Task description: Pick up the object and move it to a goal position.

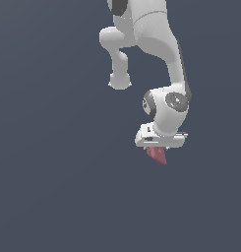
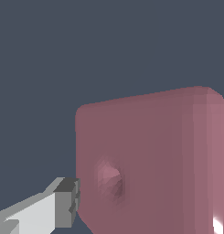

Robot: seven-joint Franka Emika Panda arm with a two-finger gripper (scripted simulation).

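The object [image 1: 158, 155] is a small dull pinkish-red piece that hangs just below my white gripper [image 1: 155, 150] in the exterior view. It fills much of the wrist view as a flat pink slab [image 2: 150, 160] with a small dimple. One grey-tipped finger [image 2: 63, 203] presses against its edge; the other finger is hidden behind the object. My gripper is shut on the object and holds it with nothing showing beneath it.
The white arm [image 1: 161, 59] rises above the gripper toward the top of the exterior view. All around is a plain dark blue-grey background with no other objects showing.
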